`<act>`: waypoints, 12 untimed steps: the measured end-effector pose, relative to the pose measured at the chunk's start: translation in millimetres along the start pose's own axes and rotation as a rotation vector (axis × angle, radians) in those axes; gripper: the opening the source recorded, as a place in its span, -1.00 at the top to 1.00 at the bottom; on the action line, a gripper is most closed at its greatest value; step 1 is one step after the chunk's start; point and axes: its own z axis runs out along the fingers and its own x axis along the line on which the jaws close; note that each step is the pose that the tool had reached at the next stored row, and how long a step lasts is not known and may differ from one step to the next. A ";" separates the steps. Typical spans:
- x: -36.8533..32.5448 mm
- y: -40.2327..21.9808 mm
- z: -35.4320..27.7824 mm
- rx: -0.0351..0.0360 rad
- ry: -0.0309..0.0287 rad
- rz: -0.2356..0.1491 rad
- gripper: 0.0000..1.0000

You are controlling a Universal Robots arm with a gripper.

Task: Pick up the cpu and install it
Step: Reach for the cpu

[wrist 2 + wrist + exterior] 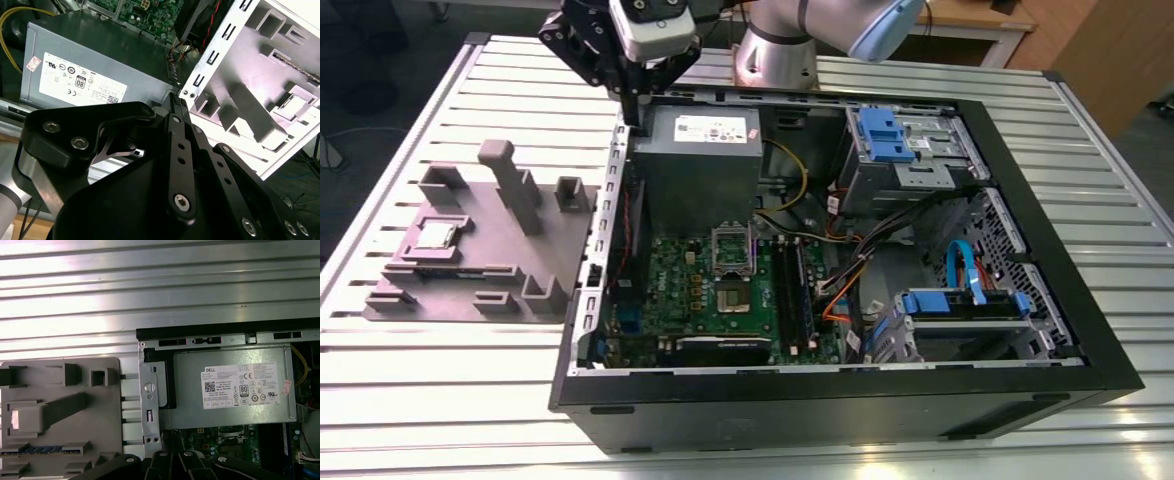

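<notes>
The cpu, a small silvery square chip, lies in a recess of the grey fixture block on the exterior view's left, beside the open computer case. In the first wrist view the cpu shows as a pale patch on the fixture block. Inside the case, the green board carries the metal socket with its frame raised. My gripper hangs above the case's back corner, between the block and the grey power supply. Its black fingers are shut and hold nothing.
The case stands on a slatted metal table. It holds the power supply, blue drive brackets, a second blue bracket and loose cables. Tall posts rise from the fixture block.
</notes>
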 end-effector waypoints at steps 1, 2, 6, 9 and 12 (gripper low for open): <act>1.4 -0.2 1.4 0.0002 0.0041 0.000 0.79; 1.5 -0.2 1.4 0.0002 0.0041 0.000 0.79; 2.7 -0.3 1.5 0.0002 0.0040 0.000 0.79; 3.6 -0.3 1.5 0.0003 0.0041 0.000 0.79; 4.3 -0.4 1.6 0.0002 0.0041 0.000 0.79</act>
